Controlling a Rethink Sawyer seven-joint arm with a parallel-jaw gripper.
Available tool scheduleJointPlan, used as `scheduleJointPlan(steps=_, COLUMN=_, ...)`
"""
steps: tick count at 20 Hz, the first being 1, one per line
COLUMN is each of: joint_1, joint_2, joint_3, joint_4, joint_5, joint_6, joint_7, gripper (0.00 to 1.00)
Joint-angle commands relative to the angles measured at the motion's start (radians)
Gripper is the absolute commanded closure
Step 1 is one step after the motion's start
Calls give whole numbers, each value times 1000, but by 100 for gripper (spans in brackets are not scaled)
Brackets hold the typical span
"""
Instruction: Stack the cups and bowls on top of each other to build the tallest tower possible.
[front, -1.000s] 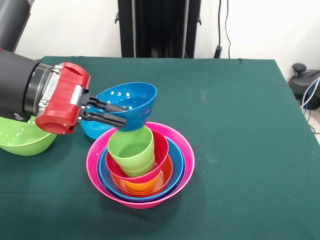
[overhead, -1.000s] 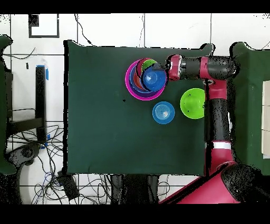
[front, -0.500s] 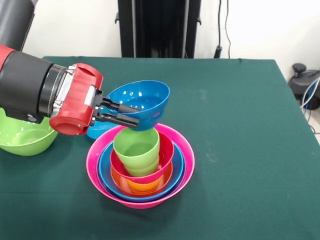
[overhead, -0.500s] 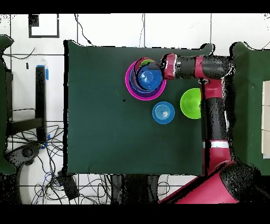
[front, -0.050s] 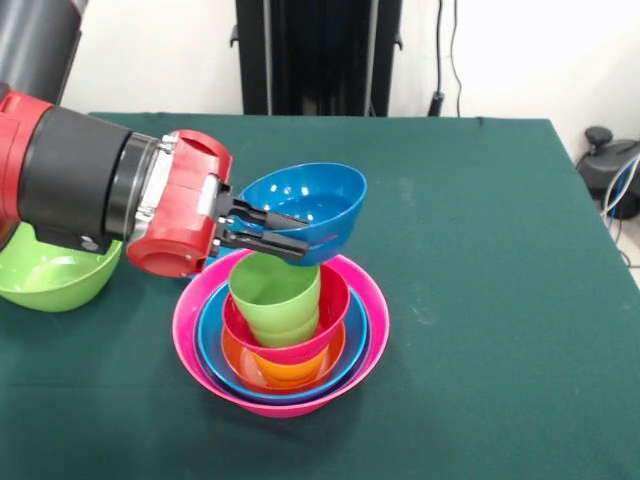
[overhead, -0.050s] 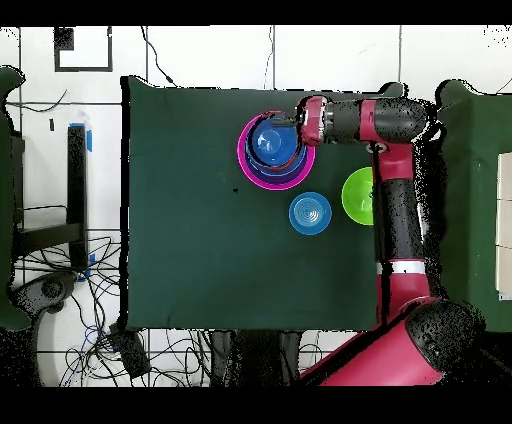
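My gripper (front, -0.050s: 285, 232) (overhead, -0.050s: 291, 127) is shut on the rim of a dark blue bowl (front, -0.050s: 312, 208) (overhead, -0.050s: 270, 143), holding it tilted just above the tower. The tower stands on the green table: a big pink bowl (front, -0.050s: 365, 310) (overhead, -0.050s: 246, 165) outermost, then a blue bowl (front, -0.050s: 350, 345), an orange bowl (front, -0.050s: 290, 370) and a red-pink bowl (front, -0.050s: 318, 335). A lime green cup (front, -0.050s: 275, 295) stands upright in the middle. From overhead the held bowl covers most of the stack.
A lime green bowl (front, -0.050s: 45, 275) (overhead, -0.050s: 358, 195) sits on the table beside the arm. A sky blue bowl (overhead, -0.050s: 310, 213) lies between it and the tower, mostly hidden behind the wrist in the front view.
The arm has carried the dark blue bowl sideways over the tower, from its edge to above the green cup. The green cup and red-pink bowl have shifted slightly.
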Motion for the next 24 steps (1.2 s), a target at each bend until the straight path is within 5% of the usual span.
scheduleJointPlan(steps=1, joint_1=86, joint_2=-8, joint_3=-31, joint_4=-142, joint_5=26, joint_6=76, joint_7=-148, gripper=100)
scheduleJointPlan(steps=14, joint_1=160, joint_2=-8, joint_3=-47, joint_4=-339, joint_5=26, joint_6=228, joint_7=-153, gripper=100)
scheduleJointPlan(steps=24, joint_1=180, joint_2=-6, joint_3=-49, joint_4=-399, joint_5=4, joint_6=299, joint_7=-141, gripper=100)
